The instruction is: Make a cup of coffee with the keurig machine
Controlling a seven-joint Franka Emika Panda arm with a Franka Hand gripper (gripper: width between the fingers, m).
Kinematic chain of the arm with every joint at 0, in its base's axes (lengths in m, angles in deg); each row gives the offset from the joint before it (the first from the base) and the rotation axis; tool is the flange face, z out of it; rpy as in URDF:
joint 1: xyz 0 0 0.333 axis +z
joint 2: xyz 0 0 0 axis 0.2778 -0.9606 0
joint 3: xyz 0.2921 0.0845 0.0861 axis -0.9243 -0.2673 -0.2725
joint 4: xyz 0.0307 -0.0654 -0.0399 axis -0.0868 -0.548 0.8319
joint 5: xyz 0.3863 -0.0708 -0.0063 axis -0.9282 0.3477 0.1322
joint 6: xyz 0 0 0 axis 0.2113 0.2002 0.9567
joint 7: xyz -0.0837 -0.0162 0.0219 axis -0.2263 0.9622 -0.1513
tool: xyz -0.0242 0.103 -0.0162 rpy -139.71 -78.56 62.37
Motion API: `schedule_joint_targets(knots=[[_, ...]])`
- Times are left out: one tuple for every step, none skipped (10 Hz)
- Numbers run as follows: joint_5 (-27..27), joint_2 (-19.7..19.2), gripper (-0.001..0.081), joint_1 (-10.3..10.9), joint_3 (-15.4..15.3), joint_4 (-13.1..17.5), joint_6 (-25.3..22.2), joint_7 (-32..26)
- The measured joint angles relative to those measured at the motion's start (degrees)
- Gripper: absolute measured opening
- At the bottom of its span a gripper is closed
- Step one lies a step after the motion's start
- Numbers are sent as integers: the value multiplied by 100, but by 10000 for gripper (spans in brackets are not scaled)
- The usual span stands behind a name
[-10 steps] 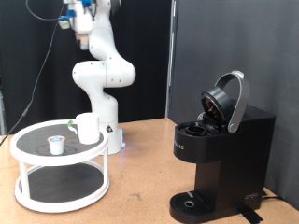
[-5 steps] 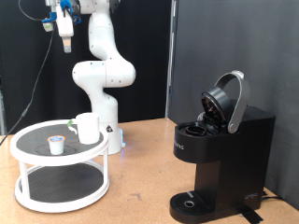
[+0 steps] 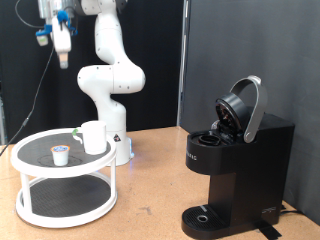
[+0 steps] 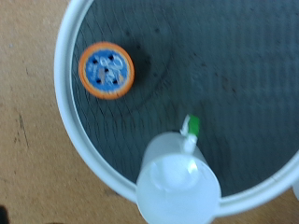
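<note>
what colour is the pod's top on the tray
Blue foil with an orange rim on the pod, clearest in the wrist view.

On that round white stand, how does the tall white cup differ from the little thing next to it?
The cup is taller and wider than the pod. The cup is plain white; the pod has an orange rim and blue top. Both stand upright on the stand's upper tier.

A round white-rimmed tray (image 4: pixel 65 112) with a dark mesh floor is sitting over a brown surface (image 4: pixel 28 159), seen from straight above. An orange-rimmed pod (image 4: pixel 106 70) with a blue top is lying inside near the tray's rim, and the cup (image 4: pixel 177 191) is standing at the rim, a small green tab (image 4: pixel 192 125) showing just beside it.
</note>
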Motion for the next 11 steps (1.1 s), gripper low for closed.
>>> schedule_joint_targets(knots=[[16, -109, 734, -31, 31, -180, 411, 127], [18, -209, 734, -51, 56, -363, 829, 236], [18, -310, 734, -53, 92, -539, 1226, 287], [18, -413, 734, -54, 124, -695, 1543, 295], [18, -542, 734, -57, 135, -782, 1791, 298], [14, -537, 734, -57, 135, -780, 1786, 297], [-32, -537, 734, -57, 160, -784, 1781, 243], [-40, -551, 734, -57, 211, -805, 1788, 231], [-23, -605, 734, -57, 250, -851, 1859, 230], [21, -728, 734, -57, 265, -920, 2046, 239], [80, -900, 734, -57, 265, -1009, 2316, 299]])
